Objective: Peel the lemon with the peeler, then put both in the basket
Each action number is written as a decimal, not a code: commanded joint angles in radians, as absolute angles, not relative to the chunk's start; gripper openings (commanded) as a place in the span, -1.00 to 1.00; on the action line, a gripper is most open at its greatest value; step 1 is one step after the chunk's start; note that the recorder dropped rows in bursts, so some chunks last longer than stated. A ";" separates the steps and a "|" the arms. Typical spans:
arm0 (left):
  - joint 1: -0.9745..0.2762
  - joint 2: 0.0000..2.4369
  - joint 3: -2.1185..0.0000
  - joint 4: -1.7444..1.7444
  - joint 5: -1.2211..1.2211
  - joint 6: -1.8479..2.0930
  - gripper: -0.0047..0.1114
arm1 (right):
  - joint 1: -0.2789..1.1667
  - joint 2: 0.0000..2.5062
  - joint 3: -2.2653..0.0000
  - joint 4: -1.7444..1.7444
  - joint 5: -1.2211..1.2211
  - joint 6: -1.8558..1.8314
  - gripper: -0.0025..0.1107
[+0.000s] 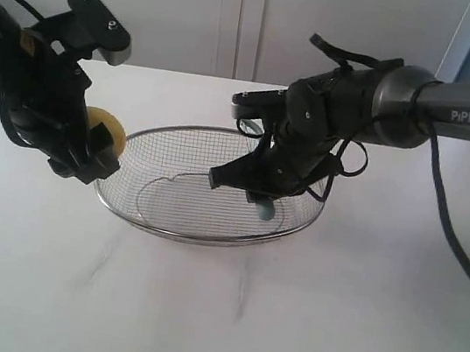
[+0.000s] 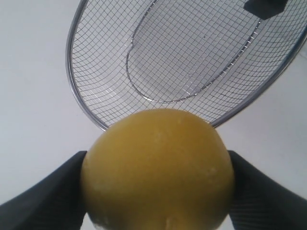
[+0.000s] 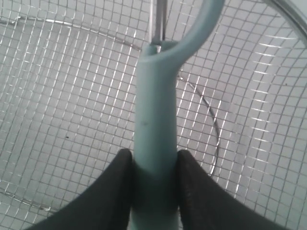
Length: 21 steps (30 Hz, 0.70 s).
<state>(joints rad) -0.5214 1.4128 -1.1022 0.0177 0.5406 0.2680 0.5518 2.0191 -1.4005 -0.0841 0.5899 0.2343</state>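
The yellow lemon [image 1: 105, 131] [image 2: 158, 170] is held in the air just outside the left rim of the wire basket [image 1: 175, 231], with my left gripper [image 1: 98, 145] [image 2: 158, 191] shut on it. Both dark fingers [image 2: 43, 191] press its sides. Inside the basket, my right gripper [image 1: 259, 190] [image 3: 153, 165] is shut on the pale teal peeler [image 3: 156, 115] [image 1: 264, 207], clamping its thick handle. The peeler's hooked head and metal blade point up toward the basket's back rim. Whether the peeler touches the mesh, I cannot tell.
The basket [image 2: 76, 91] stands on a white table [image 1: 327, 331]. A white wall runs behind it. The right arm's cable [image 1: 452, 235] loops down over the table at the right.
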 commanded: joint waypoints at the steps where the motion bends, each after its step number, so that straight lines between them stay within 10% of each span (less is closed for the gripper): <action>1: -0.523 1.408 -1.107 0.008 0.548 0.267 -0.92 | 0.544 2.016 -1.406 -0.080 0.593 0.247 -0.96; 21: -0.523 1.408 -1.107 0.008 0.548 0.267 -0.92 | 0.544 2.016 -1.406 -0.078 0.661 0.112 -0.96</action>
<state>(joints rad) -0.5214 1.4128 -1.1022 0.0177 0.5406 0.2680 0.5518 2.0191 -1.4005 -0.0800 0.6544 0.1532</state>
